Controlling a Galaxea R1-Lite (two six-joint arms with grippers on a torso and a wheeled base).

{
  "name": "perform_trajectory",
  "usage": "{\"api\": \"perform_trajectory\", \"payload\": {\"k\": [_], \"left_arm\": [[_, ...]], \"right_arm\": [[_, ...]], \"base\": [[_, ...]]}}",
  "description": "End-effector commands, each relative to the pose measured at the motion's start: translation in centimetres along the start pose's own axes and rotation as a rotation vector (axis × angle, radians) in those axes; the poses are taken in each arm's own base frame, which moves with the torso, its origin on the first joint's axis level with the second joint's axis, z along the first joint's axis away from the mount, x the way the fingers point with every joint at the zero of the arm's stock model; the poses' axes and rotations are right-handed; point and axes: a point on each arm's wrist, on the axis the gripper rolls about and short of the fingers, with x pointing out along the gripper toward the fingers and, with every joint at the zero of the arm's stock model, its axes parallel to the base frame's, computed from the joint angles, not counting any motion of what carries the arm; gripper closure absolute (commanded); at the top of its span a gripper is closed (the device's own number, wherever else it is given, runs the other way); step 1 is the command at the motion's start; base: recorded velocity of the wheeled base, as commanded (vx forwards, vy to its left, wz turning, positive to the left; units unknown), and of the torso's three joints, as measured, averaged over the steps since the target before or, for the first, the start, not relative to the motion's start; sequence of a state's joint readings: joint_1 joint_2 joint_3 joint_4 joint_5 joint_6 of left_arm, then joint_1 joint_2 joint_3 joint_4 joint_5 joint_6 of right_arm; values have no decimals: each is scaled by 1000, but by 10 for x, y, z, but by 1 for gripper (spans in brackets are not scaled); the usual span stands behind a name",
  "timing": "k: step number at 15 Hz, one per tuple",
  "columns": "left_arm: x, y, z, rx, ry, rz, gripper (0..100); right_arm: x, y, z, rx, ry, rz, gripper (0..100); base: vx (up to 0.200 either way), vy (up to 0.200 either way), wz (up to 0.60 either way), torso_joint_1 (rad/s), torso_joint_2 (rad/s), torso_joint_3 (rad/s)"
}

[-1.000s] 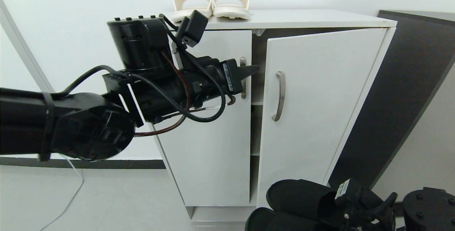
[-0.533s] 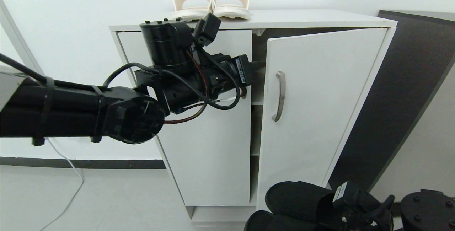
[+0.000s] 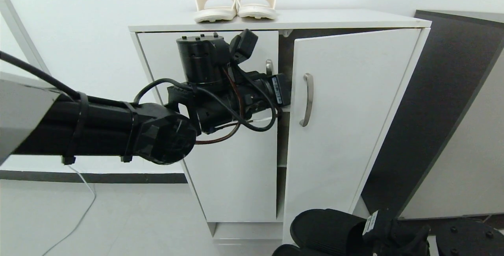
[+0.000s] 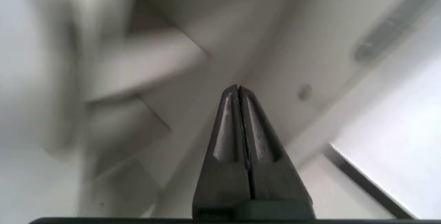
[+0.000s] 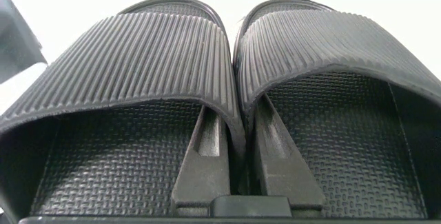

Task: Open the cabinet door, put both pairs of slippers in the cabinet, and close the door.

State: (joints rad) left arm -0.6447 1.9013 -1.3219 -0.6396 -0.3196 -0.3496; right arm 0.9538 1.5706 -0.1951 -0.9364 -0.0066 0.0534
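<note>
White wall (image 3: 78,12) behind white cabinet (image 3: 236,177), right door (image 3: 346,130) ajar. Left gripper (image 4: 239,93) pressed together, poked into door gap, likely to swing it wider. Right gripper (image 5: 236,124) pinching black slippers (image 5: 227,79) by inner straps, low beside cabinet; beige slippers (image 3: 235,4) on cabinet top's back edge.

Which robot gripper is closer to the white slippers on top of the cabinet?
Left. The left gripper is in the gap between the cabinet doors, just under the top where the white slippers sit. The right gripper is down low, pinching the black slippers.
</note>
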Motion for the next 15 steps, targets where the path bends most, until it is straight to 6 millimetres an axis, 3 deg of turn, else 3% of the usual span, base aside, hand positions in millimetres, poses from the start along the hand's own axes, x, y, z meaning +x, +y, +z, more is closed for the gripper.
{"api": "perform_trajectory", "payload": {"k": [1, 4, 7, 9, 12, 13, 14, 15], "left_arm": [[0, -21, -9, 5, 18, -58, 100], [8, -55, -25, 31, 42, -154, 100], [6, -48, -19, 38, 15, -141, 100], [-12, -31, 1, 51, -56, -49, 100], [-80, -29, 30, 69, -159, 149, 100], [-80, -29, 30, 69, -159, 149, 100], [-148, -36, 32, 144, -153, 361, 100], [-175, -39, 28, 183, -123, 493, 100]], "right_arm": [[-2, 7, -5, -15, 17, 33, 100], [-11, 18, -10, -40, 22, 106, 100], [-6, 16, -4, -26, 3, 93, 100], [10, 2, 7, 37, -14, 9, 100], [45, -18, 24, 187, -60, -257, 100], [45, -18, 24, 187, -60, -257, 100], [64, -33, 33, 213, -90, -415, 100], [68, -39, 34, 222, -95, -461, 100]], "base": [[-200, 0, 0, -7, 2, 2], [-200, 0, 0, 1, 5, 2], [-200, 0, 0, -4, -1, 5], [0, 0, 0, 0, 0, 0], [0, 0, 0, 0, 0, 0], [0, 0, 0, 0, 0, 0], [0, 0, 0, 0, 0, 0], [0, 0, 0, 0, 0, 0]]}}
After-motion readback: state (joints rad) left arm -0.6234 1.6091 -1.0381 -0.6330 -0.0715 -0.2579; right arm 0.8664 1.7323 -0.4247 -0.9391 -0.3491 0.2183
